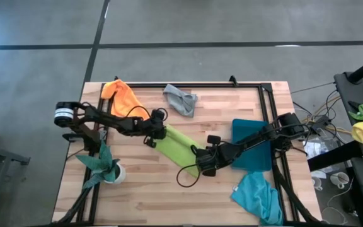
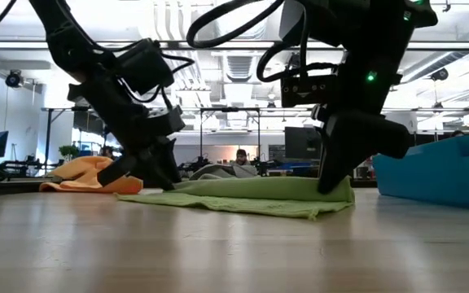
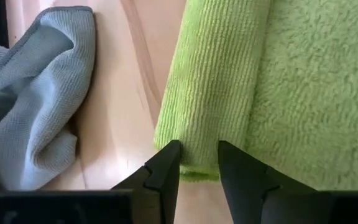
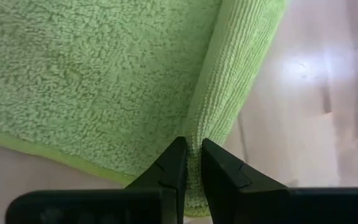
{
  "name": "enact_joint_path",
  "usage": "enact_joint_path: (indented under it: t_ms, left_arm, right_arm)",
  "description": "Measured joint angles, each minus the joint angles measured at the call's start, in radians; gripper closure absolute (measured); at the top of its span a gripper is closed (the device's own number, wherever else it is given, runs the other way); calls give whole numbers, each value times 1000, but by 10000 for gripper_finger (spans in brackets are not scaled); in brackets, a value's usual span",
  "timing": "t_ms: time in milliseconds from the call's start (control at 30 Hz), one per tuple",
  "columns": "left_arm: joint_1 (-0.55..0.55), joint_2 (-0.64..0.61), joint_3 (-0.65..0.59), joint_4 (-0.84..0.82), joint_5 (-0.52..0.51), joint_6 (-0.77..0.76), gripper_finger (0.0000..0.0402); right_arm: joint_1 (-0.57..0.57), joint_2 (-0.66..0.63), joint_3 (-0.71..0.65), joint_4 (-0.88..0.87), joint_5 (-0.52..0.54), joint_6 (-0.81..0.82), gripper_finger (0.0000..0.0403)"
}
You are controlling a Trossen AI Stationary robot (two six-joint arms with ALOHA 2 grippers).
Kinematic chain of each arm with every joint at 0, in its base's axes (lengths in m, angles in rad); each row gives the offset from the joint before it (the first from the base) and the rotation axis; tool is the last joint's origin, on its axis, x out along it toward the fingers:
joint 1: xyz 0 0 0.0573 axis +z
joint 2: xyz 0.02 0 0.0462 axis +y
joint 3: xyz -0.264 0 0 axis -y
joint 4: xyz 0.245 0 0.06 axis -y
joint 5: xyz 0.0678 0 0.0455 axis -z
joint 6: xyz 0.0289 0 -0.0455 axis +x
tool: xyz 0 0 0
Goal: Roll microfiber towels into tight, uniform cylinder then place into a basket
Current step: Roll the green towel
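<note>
From above, both arms reach to the table's middle: the left gripper (image 1: 157, 132) sits at the lime towel's (image 1: 180, 147) 10 o'clock end, the right gripper (image 1: 205, 161) at its 4 o'clock end, with the basket (image 1: 252, 146) toward 3 o'clock. At table height, both grippers press down on the towel. Left wrist: fingers (image 3: 166, 167) part-open, straddling the folded edge. Right wrist: fingers (image 4: 174, 163) clenched on the fold.

Left gripper (image 1: 154, 134) at the upper-left end of the lime towel (image 1: 180, 147); right gripper (image 1: 201, 162) at its lower-right end. Towel lies diagonally between the 2, flat on the table (image 1: 156, 195).

Orange towel (image 1: 123, 98) up and left of the left gripper, bunched near the table's far edge. Grey towel (image 1: 181, 99) above and right of it, crumpled.

Basket (image 1: 252, 148) just right of the right gripper, under that arm. Turquoise towel (image 1: 259, 197) below and right, at the table corner.

Plant (image 1: 104, 165) below-left of the left gripper.
</note>
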Motion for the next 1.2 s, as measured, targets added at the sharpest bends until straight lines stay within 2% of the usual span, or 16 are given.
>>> enact_joint_path:
  t_ms: [233,467,567,633,767,867,1000,1200]
  left_arm:
    - [-10,-84,0,-48,-2,-6,306]
    - [-20,-163,0,-70,-1,-42,306]
    - [-38,-189,8,-89,60,-104,306]
    - [-43,-189,21,-91,117,-199,306]
    - [-41,-125,99,-98,169,-387,306]
    - [-49,-52,179,-120,196,-416,306]
    - [-50,57,274,-249,245,-452,306]
    - [-42,166,302,-274,246,-447,306]
  right_arm:
    - [0,0,0,49,-131,-6,362]
    - [-11,0,-11,103,-185,0,362]
    - [-24,-1,-19,111,-208,10,362]
    - [-29,-2,-20,112,-210,8,362]
    - [-40,-2,-21,130,-233,3,362]
    - [-52,-2,-21,133,-249,8,362]
    - [-73,-2,-22,144,-271,52,362]
    - [-79,-2,-21,159,-283,59,362]
